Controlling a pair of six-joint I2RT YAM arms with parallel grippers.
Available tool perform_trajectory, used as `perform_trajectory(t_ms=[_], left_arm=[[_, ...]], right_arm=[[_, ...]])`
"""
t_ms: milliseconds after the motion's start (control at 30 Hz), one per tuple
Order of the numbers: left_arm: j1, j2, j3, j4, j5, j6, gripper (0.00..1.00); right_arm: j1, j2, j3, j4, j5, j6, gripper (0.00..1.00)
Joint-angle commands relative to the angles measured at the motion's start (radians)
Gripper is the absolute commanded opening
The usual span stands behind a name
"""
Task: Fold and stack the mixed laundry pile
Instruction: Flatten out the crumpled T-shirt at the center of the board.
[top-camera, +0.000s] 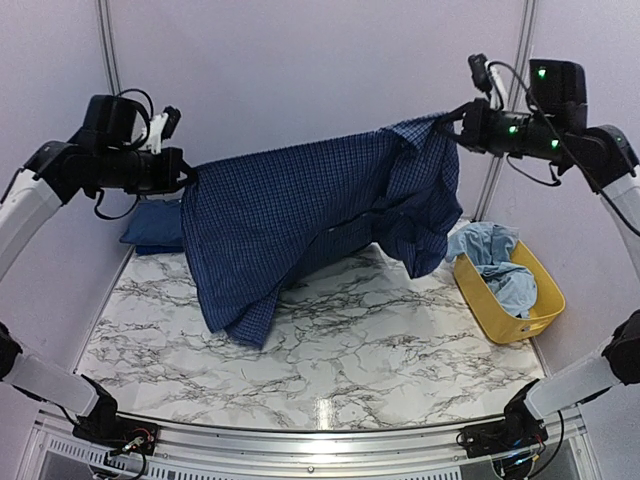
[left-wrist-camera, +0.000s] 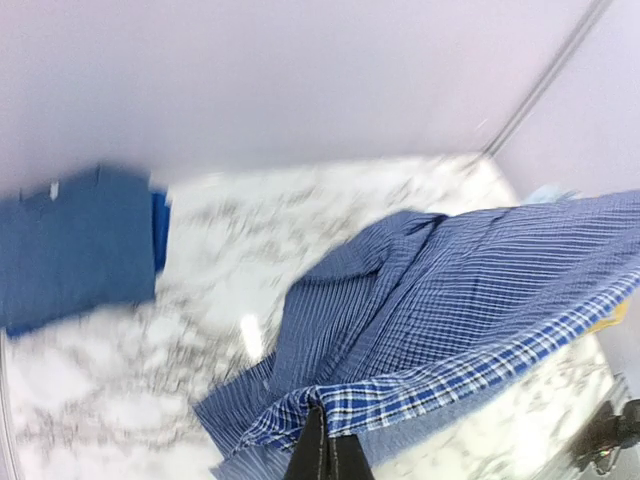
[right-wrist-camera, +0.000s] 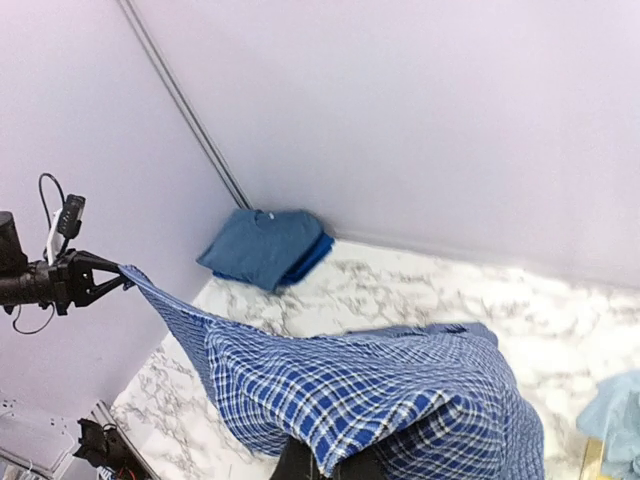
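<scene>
plain pale lilac walls (top-camera: 300, 70) stand at the far side, left and right, with thin metal posts (top-camera: 107, 50) in the far corners. the table (top-camera: 400, 370) is white marble veined grey, with a glare spot by its near metal rail (top-camera: 320, 440).

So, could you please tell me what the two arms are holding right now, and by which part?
Both hold the navy checked shirt: the left gripper pinches its upper edge at one end, the right gripper at the other.

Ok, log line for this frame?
left claw: shut on checked shirt | right claw: shut on checked shirt | folded blue stack: rear left
</scene>
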Motion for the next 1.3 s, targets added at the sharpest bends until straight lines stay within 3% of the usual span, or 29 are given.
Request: perform_trajectory(t_ms=[0,200,400,467,533,600,667,767,833,967,1033,1167,1267], left_arm=[[-0.03,-0.097,0.077,0.002,0.096,0.058,0.0],[-0.101,-0.291,0.078,0.126,0.137,0.026,0.0],[-0.111,-0.249,0.202,0.158,0.175,0.0,0.0],[-0.111,-0.212,0.231,0.153,0.107,-0.002,0.0],[-0.108,-0.165,0.251,0.146,-0.047,-0.012,0.0],[-0.082,-0.104,0.26,0.136,-0.179,-0.016,0.0],[-0.005,-0.023,0.267,0.14,-0.188,-0.051,0.0],[0.114,0.116,0.307,0.208,-0.117,-0.103,0.0],[0.176,0.246,0.404,0.246,-0.05,-0.142,0.0],[0.226,0.534,0.798,0.264,0.066,-0.206,0.0],[0.245,0.605,1.006,0.28,0.117,-0.253,0.0],[0.268,0.506,0.923,0.432,0.183,-0.284,0.0],[0.265,0.39,0.798,0.47,0.264,-0.239,0.0]], right_arm=[[0.009,-0.009,0.171,-0.033,-0.077,-0.174,0.0],[0.131,-0.064,0.277,0.04,-0.162,-0.17,0.0],[0.16,0.011,0.418,0.038,-0.166,-0.166,0.0],[0.156,0.04,0.431,0.031,-0.079,-0.188,0.0],[0.12,0.072,0.43,0.034,0.002,-0.188,0.0],[0.026,0.092,0.371,0.066,-0.003,-0.167,0.0],[-0.077,0.105,0.281,0.135,-0.04,-0.134,0.0],[-0.222,0.178,0.205,0.255,-0.137,-0.087,0.0],[-0.302,0.286,0.261,0.325,-0.212,-0.041,0.0],[-0.374,0.562,0.658,0.41,-0.38,0.1,0.0],[-0.391,0.654,0.774,0.506,-0.459,0.217,0.0],[-0.388,0.585,0.652,0.801,-0.574,0.411,0.0],[-0.361,0.525,0.653,0.814,-0.663,0.393,0.0]])
